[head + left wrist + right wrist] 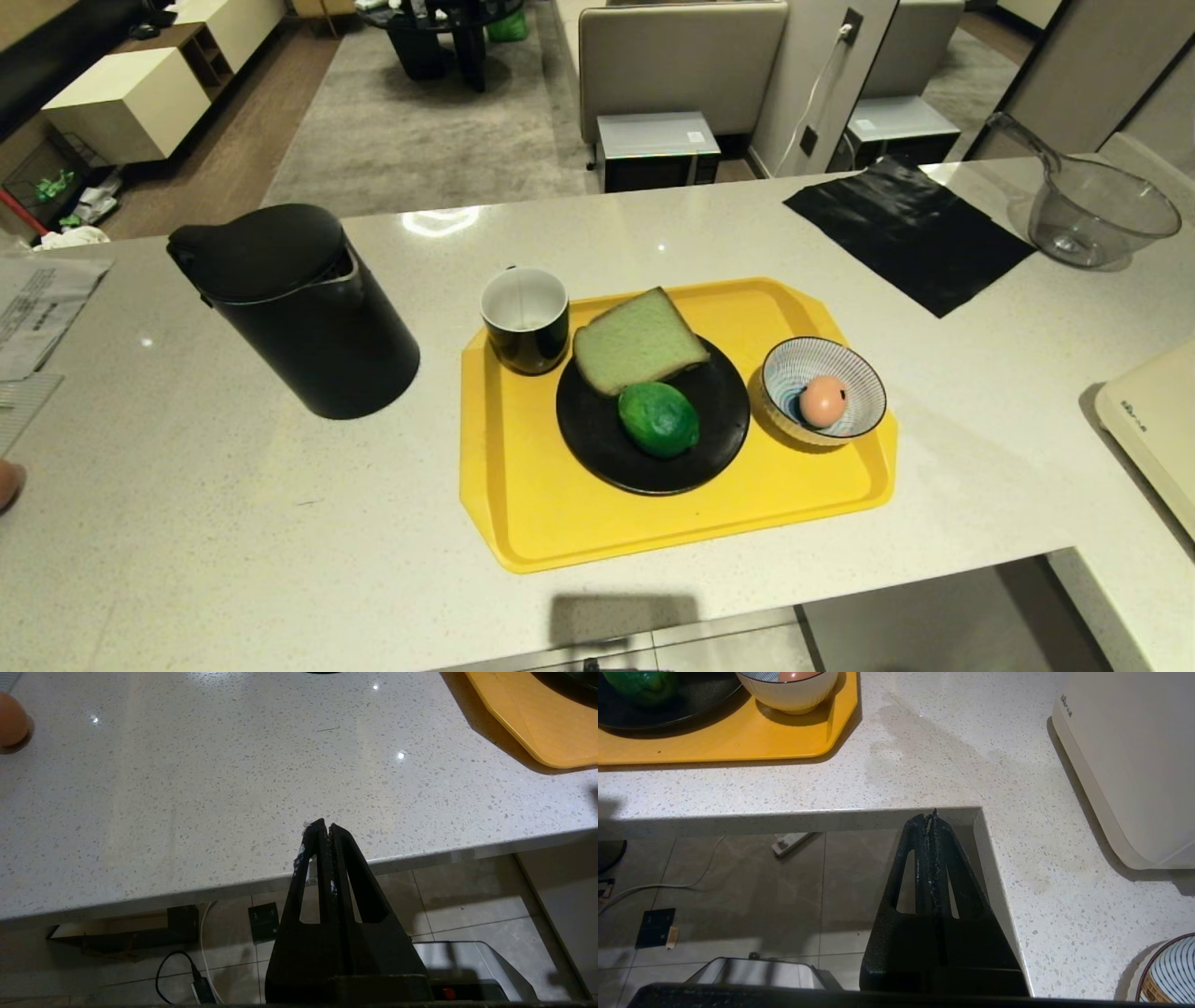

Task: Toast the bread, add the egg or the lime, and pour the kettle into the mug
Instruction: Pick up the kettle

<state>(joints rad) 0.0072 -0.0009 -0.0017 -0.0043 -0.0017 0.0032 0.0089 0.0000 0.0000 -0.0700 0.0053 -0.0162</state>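
On the yellow tray a black plate carries the pale green bread and the lime. The black mug, white inside, stands at the tray's back left corner. An egg lies in a striped bowl on the tray's right side. The big black kettle stands on the counter to the left of the tray. Neither arm shows in the head view. My left gripper is shut and empty at the counter's front edge. My right gripper is shut and empty by the counter's inner corner.
A cream appliance sits at the right edge, a second striped bowl near it. A black mat and a clear jug lie at the back right. Papers lie far left, with another egg beside them.
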